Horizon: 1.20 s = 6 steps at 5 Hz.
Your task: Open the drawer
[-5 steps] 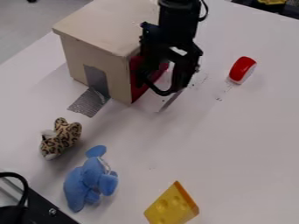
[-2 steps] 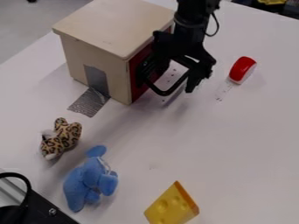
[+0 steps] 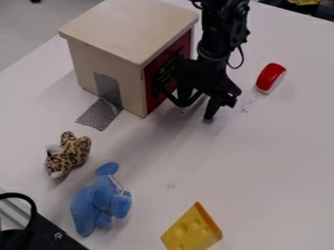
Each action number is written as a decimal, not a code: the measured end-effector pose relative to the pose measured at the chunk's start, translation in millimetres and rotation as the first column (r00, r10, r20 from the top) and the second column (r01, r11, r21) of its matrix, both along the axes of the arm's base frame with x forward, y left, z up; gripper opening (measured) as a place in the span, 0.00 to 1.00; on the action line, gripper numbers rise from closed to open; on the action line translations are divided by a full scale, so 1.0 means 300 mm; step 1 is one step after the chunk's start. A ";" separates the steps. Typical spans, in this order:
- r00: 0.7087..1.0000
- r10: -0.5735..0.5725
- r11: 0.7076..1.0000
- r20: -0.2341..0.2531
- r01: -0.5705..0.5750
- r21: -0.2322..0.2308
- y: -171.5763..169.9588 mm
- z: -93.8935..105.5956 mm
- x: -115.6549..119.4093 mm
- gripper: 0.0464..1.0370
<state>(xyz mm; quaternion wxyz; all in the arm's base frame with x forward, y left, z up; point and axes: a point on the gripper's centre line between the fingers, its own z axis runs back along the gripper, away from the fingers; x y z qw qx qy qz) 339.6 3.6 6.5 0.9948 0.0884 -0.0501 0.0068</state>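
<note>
The black gripper (image 3: pixel 197 103) hangs just right of the small wooden box (image 3: pixel 134 31), low over the table beside its red front. Its two fingers stand apart, so it is open, with one tip near the tabletop. The red drawer front (image 3: pixel 153 78) faces right and looks flush with the box. A black loop handle (image 3: pixel 178 102) sticks out from that front. The handle's right end overlaps the gripper, and whether they touch I cannot tell. Dark gripper parts hide some of the front's right side.
A red and white roll-shaped object (image 3: pixel 271 77) lies to the right. A spotted plush toy (image 3: pixel 67 153), a blue plush elephant (image 3: pixel 100 199) and a yellow cheese wedge (image 3: pixel 190 230) are nearer the camera. Grey tape (image 3: pixel 100 114) runs from the box to the table. Black equipment (image 3: pixel 42 233) occupies the lower left corner.
The gripper has shifted right and then down toward the table, uncovering more of the box's red front. The handle looks unmoved, and so do the toys.
</note>
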 end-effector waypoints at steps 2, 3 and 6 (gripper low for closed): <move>1.000 -0.027 0.998 -0.007 0.026 -0.061 -0.041 -0.011 -0.003 0.13; 0.999 -0.034 0.995 -0.002 0.034 -0.096 -0.066 -0.004 0.007 0.09; 0.988 -0.156 0.968 0.012 0.156 -0.196 -0.327 0.023 0.014 0.08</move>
